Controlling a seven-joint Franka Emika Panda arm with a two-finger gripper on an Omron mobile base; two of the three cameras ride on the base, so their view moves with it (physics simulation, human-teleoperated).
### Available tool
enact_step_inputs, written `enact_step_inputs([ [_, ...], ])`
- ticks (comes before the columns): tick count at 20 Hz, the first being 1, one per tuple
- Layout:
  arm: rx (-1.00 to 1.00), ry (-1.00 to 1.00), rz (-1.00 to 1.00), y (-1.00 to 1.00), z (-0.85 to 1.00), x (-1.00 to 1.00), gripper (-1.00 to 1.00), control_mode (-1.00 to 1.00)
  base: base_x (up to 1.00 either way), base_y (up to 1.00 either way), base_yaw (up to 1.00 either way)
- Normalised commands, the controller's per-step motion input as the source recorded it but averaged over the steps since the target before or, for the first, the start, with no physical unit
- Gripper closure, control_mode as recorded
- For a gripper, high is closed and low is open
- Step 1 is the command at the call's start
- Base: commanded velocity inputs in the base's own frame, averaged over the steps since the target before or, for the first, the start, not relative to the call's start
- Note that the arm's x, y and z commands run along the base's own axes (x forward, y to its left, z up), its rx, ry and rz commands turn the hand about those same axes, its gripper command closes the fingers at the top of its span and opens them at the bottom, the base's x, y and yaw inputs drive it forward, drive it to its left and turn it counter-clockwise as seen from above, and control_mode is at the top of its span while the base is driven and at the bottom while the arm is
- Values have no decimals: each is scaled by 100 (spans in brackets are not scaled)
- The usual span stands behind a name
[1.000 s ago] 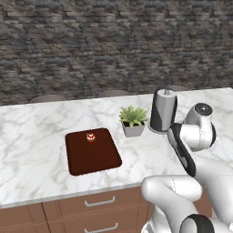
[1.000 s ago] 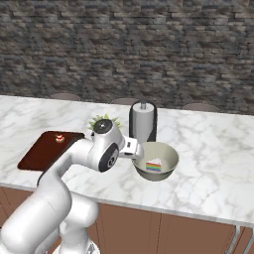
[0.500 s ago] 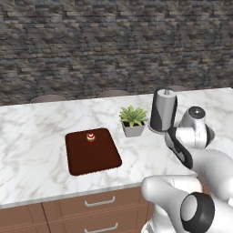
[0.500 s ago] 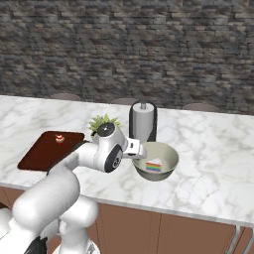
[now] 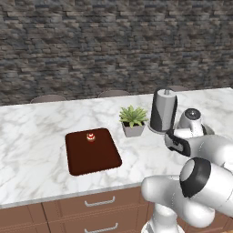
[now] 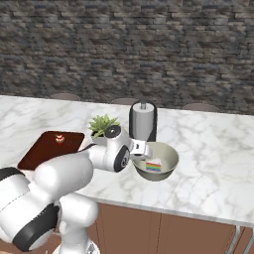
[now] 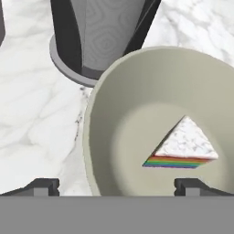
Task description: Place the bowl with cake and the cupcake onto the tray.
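Gripper [image 7: 116, 185] fingers spread wide, astride near rim of bowl with cake [image 7: 160, 123], grasping nothing. Bowl on counter [image 6: 208, 163] beside paper-towel holder [image 6: 143, 121]. Cupcake [image 5: 90, 136] on tray [image 5: 93, 157].

2 rear flanks, perhaps 1 close-up

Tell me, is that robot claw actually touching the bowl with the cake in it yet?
Cannot tell. In the hand view the open gripper has one tip outside the rim of the bowl with cake and one over its inside, but no contact or gap shows plainly.
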Motion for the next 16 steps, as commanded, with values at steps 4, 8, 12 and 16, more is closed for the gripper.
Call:
enact_step_inputs([
  [4,0,3,0,-11,-16,28,-100,-100,0,0,0],
  [8,0,3,0,-4,-13,26,100,-100,0,0,0],
  [12,0,0,0,-10,-16,12,100,-100,0,0,0],
  [16,0,0,5,-10,-8,10,100,-100,0,0,0],
])
